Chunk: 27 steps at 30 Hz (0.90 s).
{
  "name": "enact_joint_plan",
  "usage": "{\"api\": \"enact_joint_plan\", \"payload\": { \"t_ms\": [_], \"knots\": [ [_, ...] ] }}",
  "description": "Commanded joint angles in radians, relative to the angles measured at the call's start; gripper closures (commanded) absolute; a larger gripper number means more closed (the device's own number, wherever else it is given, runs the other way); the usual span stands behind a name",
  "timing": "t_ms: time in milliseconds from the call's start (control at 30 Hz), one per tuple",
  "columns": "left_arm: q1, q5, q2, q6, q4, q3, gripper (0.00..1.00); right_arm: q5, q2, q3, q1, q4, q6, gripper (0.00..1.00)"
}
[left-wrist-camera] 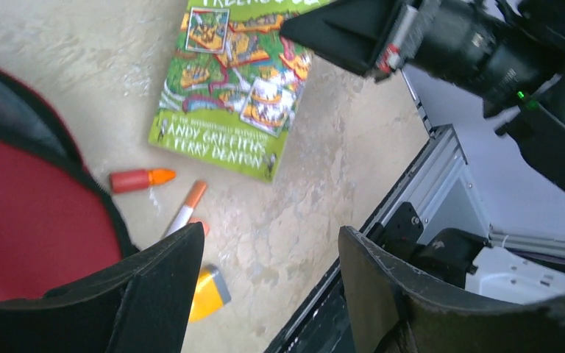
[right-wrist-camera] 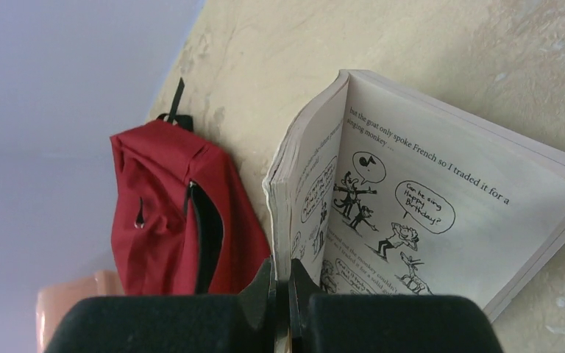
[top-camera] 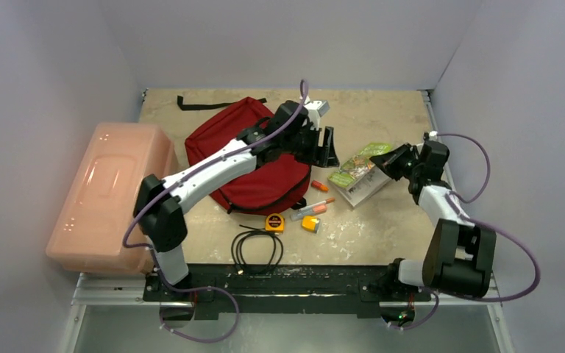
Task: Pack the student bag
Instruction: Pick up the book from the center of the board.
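The right gripper (right-wrist-camera: 281,283) is pinching, jaws fully closed, only a thin sheaf of leaves of the book (top-camera: 359,176), which is lying just right of the bag (top-camera: 254,158) and splaying open. The left gripper (left-wrist-camera: 272,243) is hovering over the bag's right edge, jaws wide apart, holding nothing. To my eye the book is hanging by too little paper. Lifting it slowly and low looks wise, with the left spreading the bag's zip slit (right-wrist-camera: 207,235).

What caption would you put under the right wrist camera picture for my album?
Right pincer pinches the open book, red student bag lying behind.
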State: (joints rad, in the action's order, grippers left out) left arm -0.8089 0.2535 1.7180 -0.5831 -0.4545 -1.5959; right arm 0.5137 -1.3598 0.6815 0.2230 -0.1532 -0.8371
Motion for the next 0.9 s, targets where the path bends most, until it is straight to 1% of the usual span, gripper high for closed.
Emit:
{"api": "enact_joint_plan", "payload": {
  "t_ms": [0, 67, 133, 167, 200, 233, 300, 367, 467, 500, 667, 800, 867],
  "knots": [
    [0.022, 0.138, 0.142, -0.012, 0.066, -0.158, 0.33, 0.085, 0.161, -0.031, 0.01, 0.016, 0.155, 1.0],
    [0.047, 0.205, 0.208, -0.013, 0.1, -0.2, 0.33, 0.126, 0.195, -0.056, 0.01, -0.019, 0.165, 1.0],
    [0.082, 0.323, 0.278, -0.021, 0.172, -0.214, 0.33, 0.169, 0.226, -0.079, 0.013, -0.059, 0.159, 1.0],
    [0.103, 0.408, 0.306, -0.031, 0.201, -0.231, 0.33, 0.199, 0.242, -0.096, 0.014, -0.102, 0.146, 1.0],
    [0.126, 0.498, 0.352, -0.055, 0.254, -0.238, 0.36, 0.224, 0.257, -0.109, 0.014, -0.14, 0.134, 1.0],
    [0.143, 0.55, 0.374, -0.087, 0.32, -0.234, 0.37, 0.244, 0.272, -0.116, 0.014, -0.166, 0.127, 1.0],
    [0.167, 0.595, 0.399, -0.13, 0.427, -0.206, 0.34, 0.27, 0.3, -0.122, 0.014, -0.196, 0.118, 1.0],
    [0.174, 0.643, 0.431, -0.108, 0.438, -0.221, 0.31, 0.294, 0.321, -0.122, 0.015, -0.208, 0.116, 1.0],
    [0.182, 0.67, 0.494, -0.019, 0.366, -0.29, 0.29, 0.343, 0.349, -0.129, 0.014, -0.241, 0.112, 1.0],
    [0.187, 0.692, 0.517, -0.007, 0.365, -0.312, 0.28, 0.349, 0.36, -0.133, 0.015, -0.246, 0.113, 1.0],
    [0.176, 0.841, 0.608, -0.045, 0.456, -0.375, 0.24, 0.393, 0.401, -0.161, 0.015, -0.309, 0.083, 1.0],
    [0.157, 0.935, 0.639, -0.2, 0.679, -0.347, 0.24, 0.4, 0.406, -0.155, 0.014, -0.332, 0.061, 1.0],
    [0.152, 0.968, 0.634, -0.322, 0.881, -0.293, 0.28, 0.401, 0.401, -0.159, 0.015, -0.365, 0.034, 1.0]
  ]
}}
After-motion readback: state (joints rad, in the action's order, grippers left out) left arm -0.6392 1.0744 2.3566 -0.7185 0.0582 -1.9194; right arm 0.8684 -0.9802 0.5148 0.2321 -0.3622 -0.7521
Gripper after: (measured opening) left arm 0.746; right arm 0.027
